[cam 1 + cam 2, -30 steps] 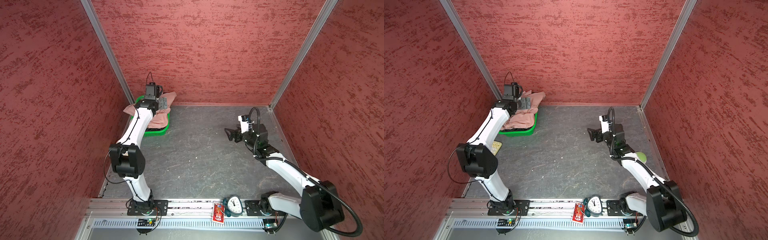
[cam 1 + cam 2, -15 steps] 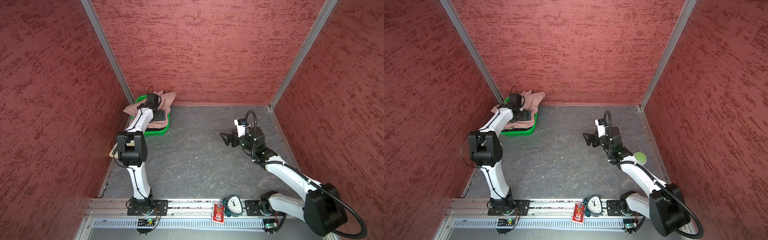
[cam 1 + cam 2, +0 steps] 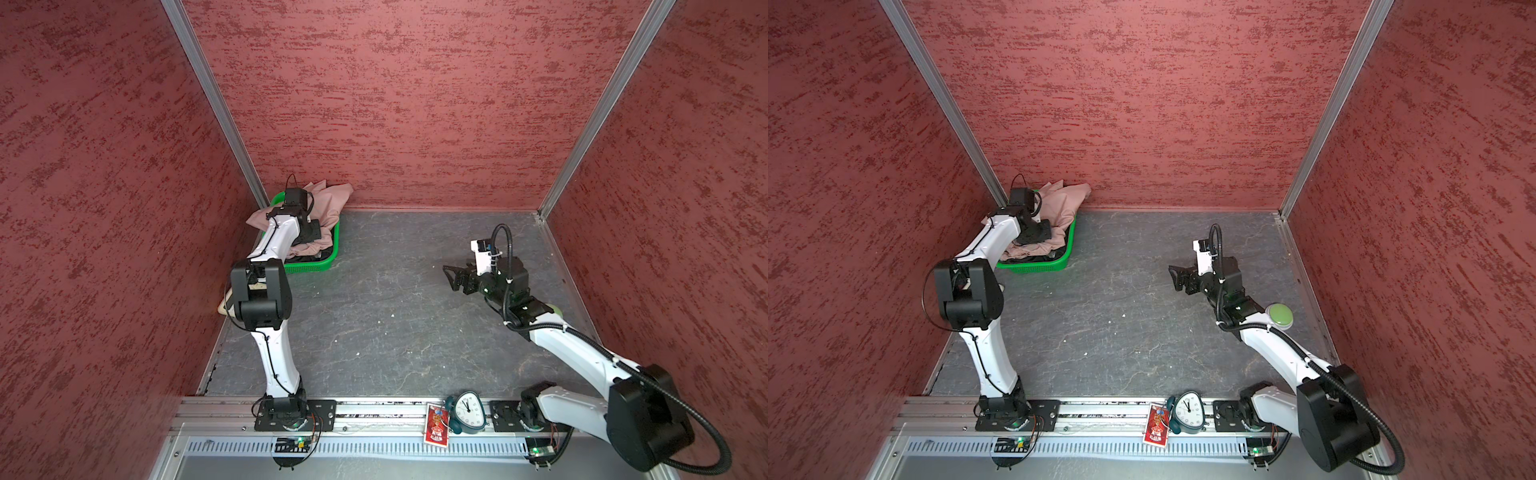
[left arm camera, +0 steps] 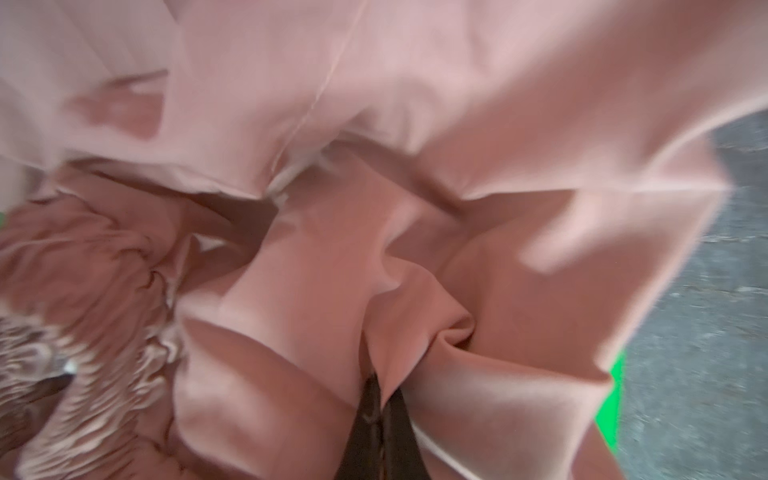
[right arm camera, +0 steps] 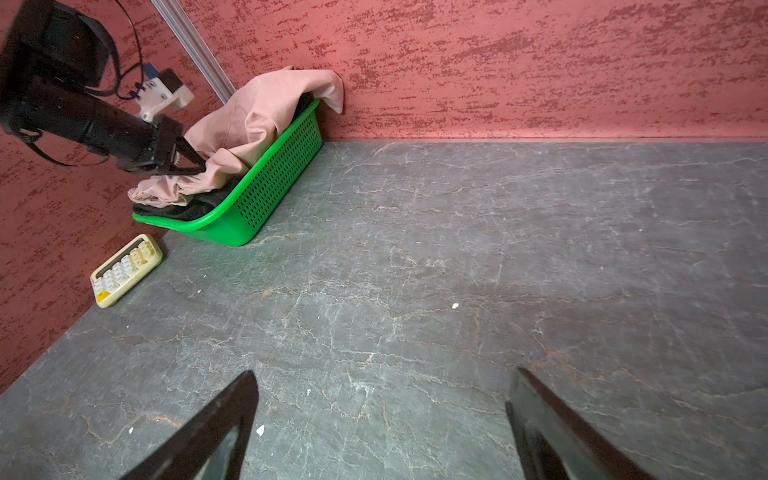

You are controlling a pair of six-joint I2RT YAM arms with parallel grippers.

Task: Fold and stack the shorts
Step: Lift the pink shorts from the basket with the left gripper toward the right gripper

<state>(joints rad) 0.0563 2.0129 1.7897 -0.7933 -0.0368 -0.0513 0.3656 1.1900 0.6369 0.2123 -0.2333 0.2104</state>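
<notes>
Both top views look from high above the front rail (image 3: 374,415) down and toward the back wall (image 3: 395,104). They are far enough to hold the whole worktop (image 3: 395,299) and both arms. They share almost the same scene, only a little shifted sideways.

The left wrist camera is very near the pink shorts (image 4: 374,124), which fill nearly all of its blurred picture. A strip of worktop and of the green basket (image 4: 611,399) shows at one edge.

The right wrist camera looks low across the worktop, past the right claw (image 5: 384,372), to the far corner with the basket, the shorts and the left claw (image 5: 201,166). Both top views show this corner too.
</notes>
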